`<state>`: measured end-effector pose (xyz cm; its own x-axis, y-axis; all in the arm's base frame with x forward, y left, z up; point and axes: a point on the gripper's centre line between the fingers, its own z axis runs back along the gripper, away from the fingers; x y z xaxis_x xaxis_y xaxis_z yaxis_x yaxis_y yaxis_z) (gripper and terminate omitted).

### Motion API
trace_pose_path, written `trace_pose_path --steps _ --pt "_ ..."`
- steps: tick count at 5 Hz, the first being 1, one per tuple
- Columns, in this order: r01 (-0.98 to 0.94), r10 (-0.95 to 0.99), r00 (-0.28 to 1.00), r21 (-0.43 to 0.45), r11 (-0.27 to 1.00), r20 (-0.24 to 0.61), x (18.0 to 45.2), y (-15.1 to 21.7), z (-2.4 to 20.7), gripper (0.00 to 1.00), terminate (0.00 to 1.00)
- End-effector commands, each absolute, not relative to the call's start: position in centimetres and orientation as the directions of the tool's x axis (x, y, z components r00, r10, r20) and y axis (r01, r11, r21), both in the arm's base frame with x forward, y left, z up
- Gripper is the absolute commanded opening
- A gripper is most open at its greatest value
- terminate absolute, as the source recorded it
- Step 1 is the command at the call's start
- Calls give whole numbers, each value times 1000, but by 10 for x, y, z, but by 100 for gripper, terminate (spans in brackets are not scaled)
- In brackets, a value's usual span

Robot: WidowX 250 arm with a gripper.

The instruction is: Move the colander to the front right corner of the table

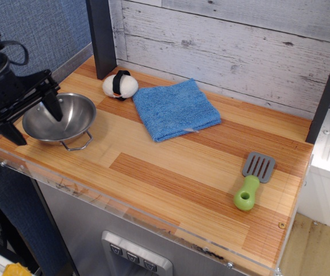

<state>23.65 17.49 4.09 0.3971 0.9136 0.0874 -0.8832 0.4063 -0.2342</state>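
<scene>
The colander [72,117], a shiny steel bowl with a wire loop handle at its front, sits at the front left corner of the wood-plank table [171,172]. My gripper [33,119] is open and hangs over the colander's left side. One black finger [52,107] is over the inside of the bowl, the other [12,133] is beyond its left rim. I cannot tell whether either finger touches the bowl. The front right corner of the table is bare wood.
A folded blue cloth [175,109] lies at the back middle. A white ball with a black band [120,85] sits left of it. A grey-and-green spatula [251,181] lies near the right edge. Dark posts [100,34] stand at the back corners.
</scene>
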Motion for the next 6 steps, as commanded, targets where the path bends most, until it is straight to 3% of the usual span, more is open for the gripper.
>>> trace_pose_path --steps 1,2,5,6 --pt "-806 871 466 -331 491 158 248 156 112 100 0" --pt "-755 840 498 -370 542 213 245 140 140 100 0" --pt "-755 840 498 -370 542 213 245 140 140 100 0" --pt "-755 840 498 -370 542 213 245 140 140 100 100"
